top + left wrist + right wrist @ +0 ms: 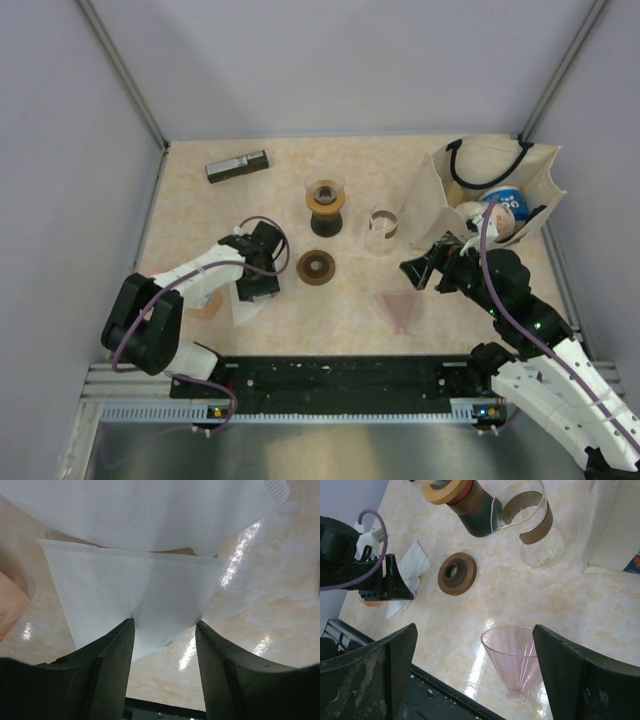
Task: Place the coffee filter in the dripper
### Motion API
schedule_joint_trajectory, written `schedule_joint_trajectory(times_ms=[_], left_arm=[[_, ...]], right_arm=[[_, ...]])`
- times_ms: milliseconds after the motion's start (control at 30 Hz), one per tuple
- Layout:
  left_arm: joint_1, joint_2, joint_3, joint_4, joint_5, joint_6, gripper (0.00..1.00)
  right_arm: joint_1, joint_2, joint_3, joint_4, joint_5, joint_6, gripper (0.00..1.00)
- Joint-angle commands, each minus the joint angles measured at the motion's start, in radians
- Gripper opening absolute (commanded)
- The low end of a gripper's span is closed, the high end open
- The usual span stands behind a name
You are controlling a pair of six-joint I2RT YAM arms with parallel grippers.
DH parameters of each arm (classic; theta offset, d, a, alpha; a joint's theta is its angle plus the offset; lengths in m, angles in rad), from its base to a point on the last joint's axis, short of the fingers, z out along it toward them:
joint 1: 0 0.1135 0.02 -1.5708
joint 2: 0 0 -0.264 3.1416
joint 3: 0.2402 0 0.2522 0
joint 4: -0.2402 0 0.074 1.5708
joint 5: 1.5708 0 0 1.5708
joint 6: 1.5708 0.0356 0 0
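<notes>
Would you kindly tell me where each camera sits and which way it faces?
Top external: above and behind, looking down at the table; left arm, right arm show.
Left wrist: on the left arm, facing down at the paper filters; left gripper open below.
Right wrist: on the right arm, facing across to the pink dripper and wooden ring; right gripper open.
Shared: both wrist views show the paper filters.

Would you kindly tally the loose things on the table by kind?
Paper filters seen: 2
Pink dripper: 1
Wooden ring: 1
Dark vessel: 1
Clear glass carafe: 1
Black bar: 1
Tote bag: 1
Orange item, partly hidden: 1
Total: 9
</notes>
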Motion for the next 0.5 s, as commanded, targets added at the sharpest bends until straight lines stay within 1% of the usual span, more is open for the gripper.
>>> schedule_joint_trajectory(times_ms=[0,133,200,300,367,467], left_arm=[[0.003,0.030,0.073,-0.022,-0.029,0.017,0.59],[0.003,0.058,0.095,-0.023,-0.025,0.024,0.66],[0.003,0.085,0.107,-0.032,-0.028,0.027,0.67],[0.003,0.127,0.122,-0.054,-0.040,0.023,0.67],[0.001,0.148,0.129,-0.063,-0.046,0.018,0.65],[0.003,0.159,0.123,-0.068,-0.043,0.007,0.56]], right_arm=[[-0.006,-0.009,0.008,0.013,0.012,-0.013,0.99],[-0.007,-0.010,0.006,0.013,0.011,-0.025,0.99],[-0.007,-0.013,0.006,0.013,0.045,-0.027,0.99],[-0.007,-0.012,0.003,0.013,0.045,-0.034,0.98],[-0.006,-0.013,0.003,0.013,0.045,-0.038,0.98],[-0.007,-0.013,0.005,0.013,0.049,-0.042,0.98]])
